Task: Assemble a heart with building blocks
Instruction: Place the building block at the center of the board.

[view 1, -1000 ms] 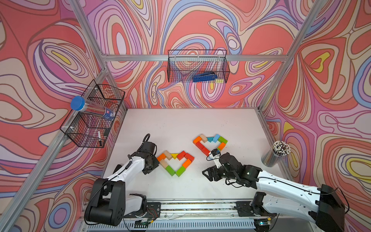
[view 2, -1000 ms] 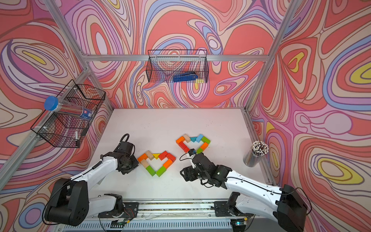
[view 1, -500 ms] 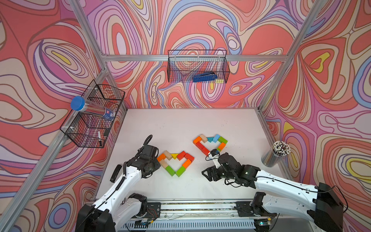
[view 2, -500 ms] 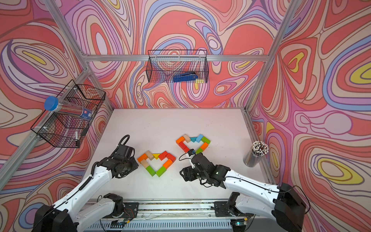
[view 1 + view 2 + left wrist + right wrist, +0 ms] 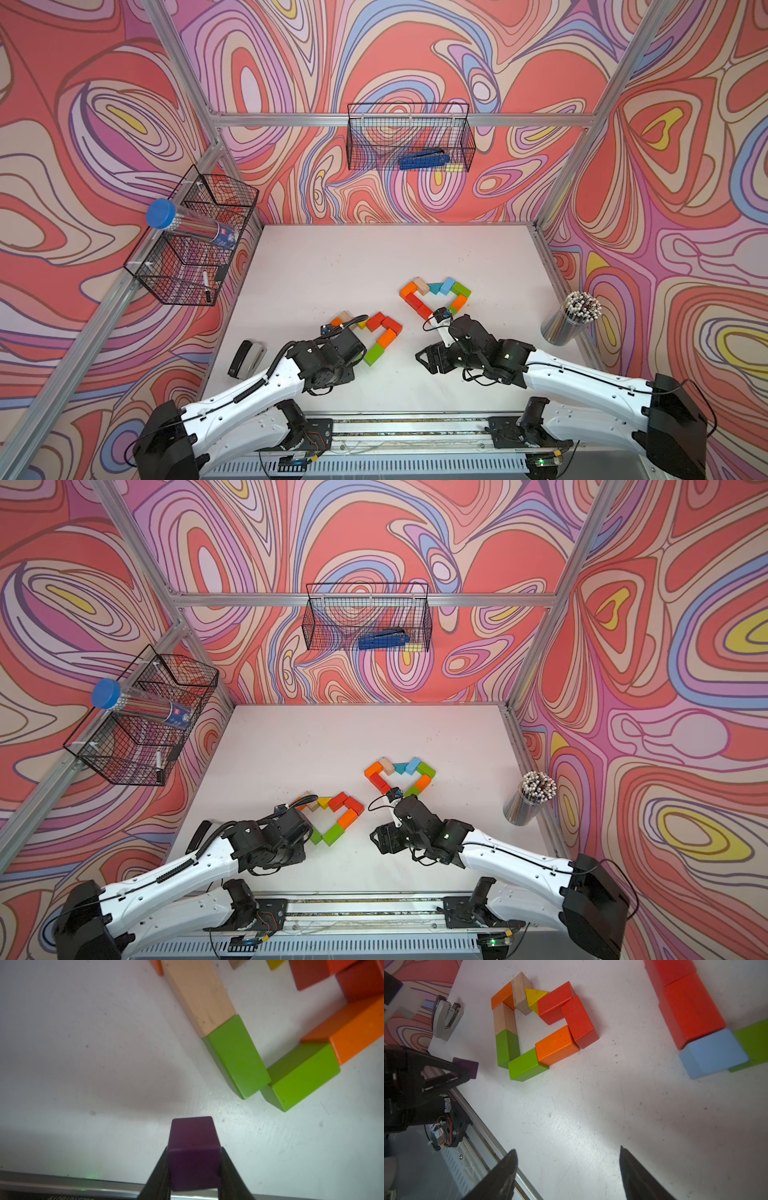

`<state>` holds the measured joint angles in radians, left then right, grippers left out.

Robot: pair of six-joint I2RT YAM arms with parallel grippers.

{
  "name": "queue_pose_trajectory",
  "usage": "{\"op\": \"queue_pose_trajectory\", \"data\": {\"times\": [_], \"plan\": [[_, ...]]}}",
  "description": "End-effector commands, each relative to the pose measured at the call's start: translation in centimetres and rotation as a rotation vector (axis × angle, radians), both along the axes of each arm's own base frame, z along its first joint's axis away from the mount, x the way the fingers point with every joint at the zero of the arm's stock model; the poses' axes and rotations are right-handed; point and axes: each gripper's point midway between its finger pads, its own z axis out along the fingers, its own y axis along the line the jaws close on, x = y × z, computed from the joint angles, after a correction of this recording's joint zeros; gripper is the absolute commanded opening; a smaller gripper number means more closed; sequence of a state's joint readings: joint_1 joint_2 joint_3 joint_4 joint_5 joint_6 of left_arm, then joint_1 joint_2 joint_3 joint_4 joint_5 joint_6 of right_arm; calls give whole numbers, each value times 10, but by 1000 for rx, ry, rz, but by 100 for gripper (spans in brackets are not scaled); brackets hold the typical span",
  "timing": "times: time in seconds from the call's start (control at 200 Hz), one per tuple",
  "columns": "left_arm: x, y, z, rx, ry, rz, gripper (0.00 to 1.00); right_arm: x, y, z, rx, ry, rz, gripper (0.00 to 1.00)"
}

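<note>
Two hearts of building blocks lie on the white table. The left heart is of orange, plain wood, yellow, red and green blocks, and its green bricks meet at the tip. The right heart has red, orange, plain wood, teal, light blue and green blocks. My left gripper is shut on a purple cube, held above the table just in front and to the left of that green tip. The cube also shows in the right wrist view. My right gripper is open and empty over bare table between the hearts and the front edge.
A black-and-grey stapler lies at the table's left front. A cup of pencils stands at the right edge. Wire baskets hang on the back wall and the left wall. A metal rail runs along the front.
My left arm has swung from the left heart's left side round to its front, near the green tip, uncovering the stapler. The right arm has hardly moved.
</note>
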<state>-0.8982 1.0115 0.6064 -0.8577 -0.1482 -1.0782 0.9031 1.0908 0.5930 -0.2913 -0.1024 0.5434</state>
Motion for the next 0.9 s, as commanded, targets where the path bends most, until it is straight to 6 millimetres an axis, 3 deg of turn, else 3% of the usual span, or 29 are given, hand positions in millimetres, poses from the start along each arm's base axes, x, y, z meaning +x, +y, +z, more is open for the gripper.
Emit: {"op": "queue_pose_trajectory", "data": {"times": [0.0, 0.095, 0.386, 0.616, 0.891], "plan": [[-4, -20, -9, -2, 15, -75, 29, 2, 5, 10, 14, -15, 9, 78], [-7, -39, -19, -22, 47, -181, 30, 2, 5, 11, 10, -16, 13, 78], [-5, -62, -30, -61, 70, -279, 33, 1, 3, 12, 6, -18, 9, 78], [-3, -60, -36, 7, 100, -320, 36, 1, 2, 12, 3, -18, 9, 78], [-7, -53, -31, 13, 121, -261, 61, 0, -1, 11, 5, -17, -3, 78]]}}
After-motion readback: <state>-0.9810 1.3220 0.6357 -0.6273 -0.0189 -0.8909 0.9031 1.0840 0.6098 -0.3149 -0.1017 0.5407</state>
